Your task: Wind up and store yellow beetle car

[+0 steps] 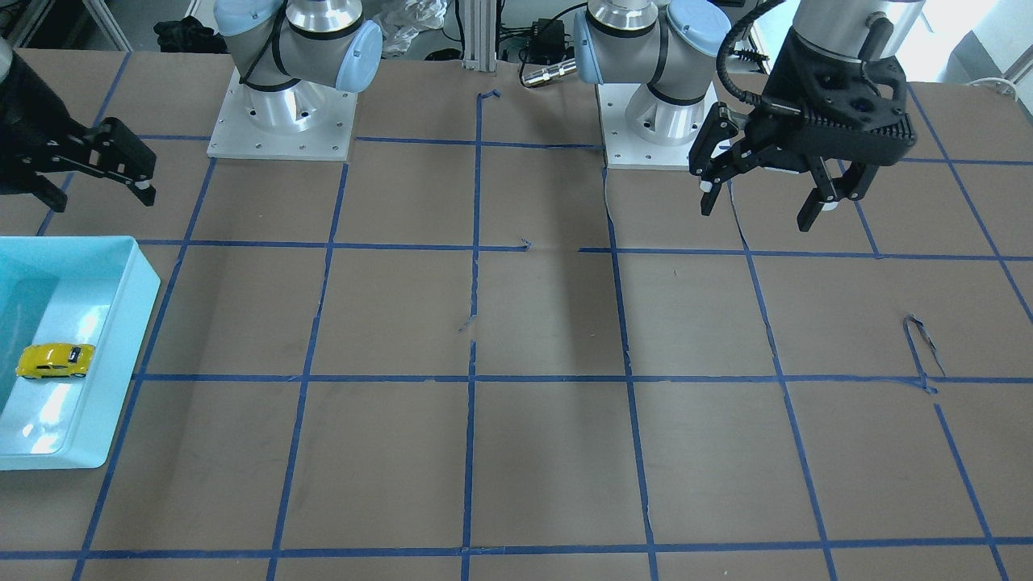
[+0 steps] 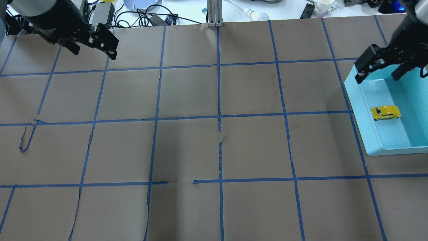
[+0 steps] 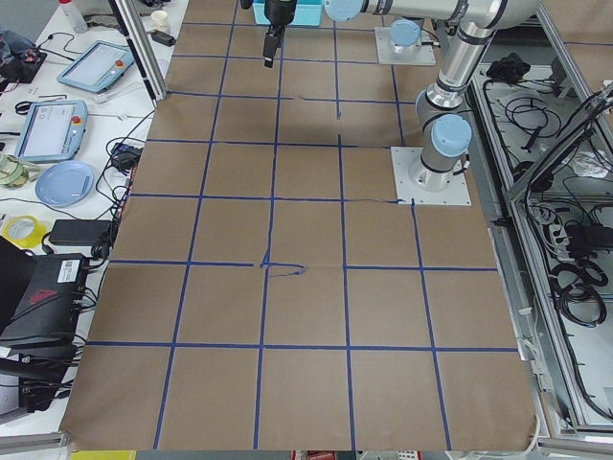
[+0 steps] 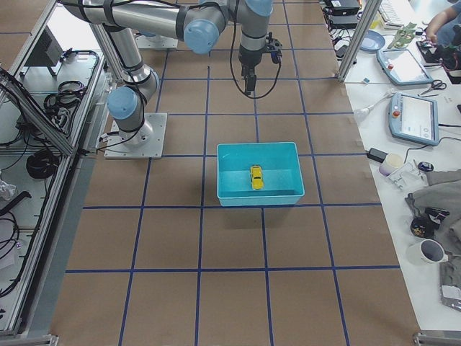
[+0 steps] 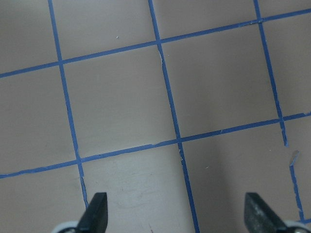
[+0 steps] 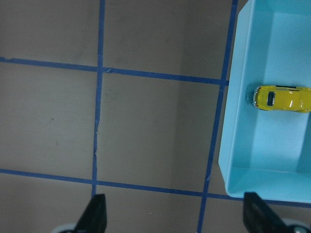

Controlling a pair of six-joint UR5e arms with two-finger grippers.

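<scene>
The yellow beetle car lies inside the light blue bin at the table's right end. It also shows in the front view, the exterior right view and the right wrist view. My right gripper is open and empty. It hovers high over the bin's far corner, apart from the car. In the right wrist view its fingertips frame the bin's wall and bare table. My left gripper is open and empty, raised over the far left of the table.
The brown table is covered with a grid of blue tape, some of it torn or peeling. The two arm bases stand at the robot's edge. Cables, a plate and cups lie beyond the far edge.
</scene>
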